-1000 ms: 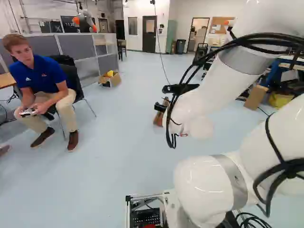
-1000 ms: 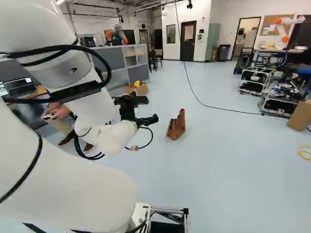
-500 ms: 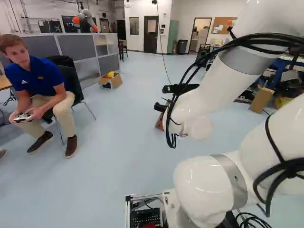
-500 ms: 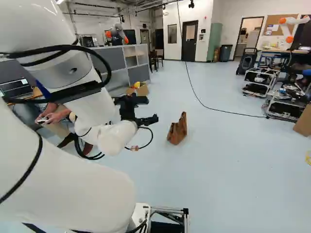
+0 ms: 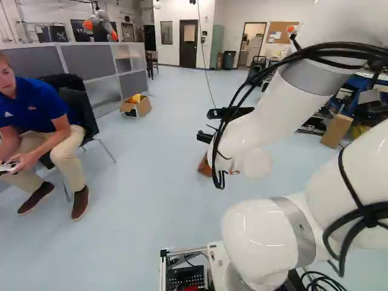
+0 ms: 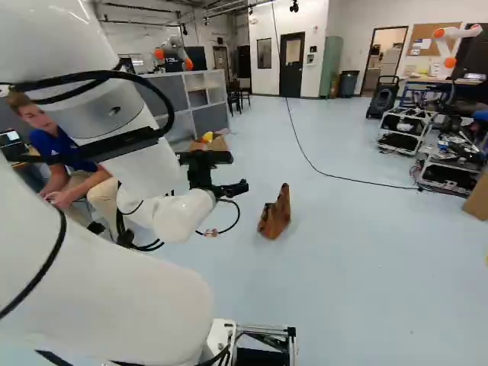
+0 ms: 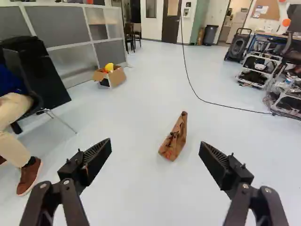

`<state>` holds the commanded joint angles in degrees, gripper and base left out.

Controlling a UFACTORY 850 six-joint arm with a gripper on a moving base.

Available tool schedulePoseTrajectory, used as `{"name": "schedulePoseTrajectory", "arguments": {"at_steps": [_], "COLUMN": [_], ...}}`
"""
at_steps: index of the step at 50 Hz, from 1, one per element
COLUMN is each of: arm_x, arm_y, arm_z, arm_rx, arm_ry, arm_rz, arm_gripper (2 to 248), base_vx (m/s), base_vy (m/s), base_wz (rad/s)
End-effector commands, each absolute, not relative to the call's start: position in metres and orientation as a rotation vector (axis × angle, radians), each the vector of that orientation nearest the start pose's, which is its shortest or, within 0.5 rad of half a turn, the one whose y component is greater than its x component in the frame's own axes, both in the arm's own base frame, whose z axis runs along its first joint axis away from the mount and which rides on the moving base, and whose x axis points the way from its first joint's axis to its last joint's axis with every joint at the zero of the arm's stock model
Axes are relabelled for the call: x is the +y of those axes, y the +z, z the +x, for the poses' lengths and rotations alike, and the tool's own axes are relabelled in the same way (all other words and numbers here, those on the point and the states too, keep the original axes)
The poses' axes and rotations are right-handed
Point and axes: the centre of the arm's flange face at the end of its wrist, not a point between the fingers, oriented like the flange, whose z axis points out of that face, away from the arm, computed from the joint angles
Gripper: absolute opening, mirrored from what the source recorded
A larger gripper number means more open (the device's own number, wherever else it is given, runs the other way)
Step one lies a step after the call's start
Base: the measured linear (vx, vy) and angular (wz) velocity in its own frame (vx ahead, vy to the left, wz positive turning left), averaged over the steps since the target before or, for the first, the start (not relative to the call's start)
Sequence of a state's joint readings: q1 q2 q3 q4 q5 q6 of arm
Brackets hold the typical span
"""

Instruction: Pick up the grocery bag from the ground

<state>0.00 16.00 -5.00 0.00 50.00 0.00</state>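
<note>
Gripper [image 6: 238,171], right base view: spread apart, poking out from the wrist end of the white arm [image 6: 156,183], up above the floor [image 6: 343,259]
Grocery bag [image 6: 274,217], right base view: brown papery thing, sitting on the floor a bit right of the gripper and lower in this view, kinda tilted
Cable [image 6: 320,172], right base view: snaking over the floor past the gripper
Cardboard box [image 6: 216,143], right base view: peeking out from behind the gripper, partly hidden

Gripper, left base view: spread here too, sticking out left of the wrist
Grocery bag, left base view: mostly hidden behind the wrist, below the gripper, just a brown bit showing
Chair [image 5: 79,109], left base view: well off to the gripper's left

Gripper, wrist view: spread super wide, with ridged pads [image 7: 99,157] facing each other
Grocery bag, wrist view: on the floor ahead of the gripper, lined up between the fingers, well apart from both tips, narrow end leaning over
Cardboard box, wrist view: way past the bag, toward the chair-side finger, holding yellow and red stuff
Metal racks [image 7: 256,70], wrist view: far ahead, toward the other finger's side
</note>
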Motion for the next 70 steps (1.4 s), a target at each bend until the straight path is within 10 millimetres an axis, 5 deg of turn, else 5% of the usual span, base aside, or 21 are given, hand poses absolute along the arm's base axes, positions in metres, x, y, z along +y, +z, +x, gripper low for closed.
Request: {"name": "schedulePoseTrajectory", "arguments": {"at_steps": [19,70], "arm_x": [0.0000,0.0000], "arm_y": [0.3656,0.3656], "arm_z": [0.2703,0.2703], "arm_rx": [0.000,0.000], "arm_ry": [-1.824,-1.824], "arm_rz": [-2.558,-2.558], "arm_gripper": [247,247], "base_vx": [0.248,0.248], "base_vy": [-0.068,0.001], "base_wz": [-0.355,-0.023]}}
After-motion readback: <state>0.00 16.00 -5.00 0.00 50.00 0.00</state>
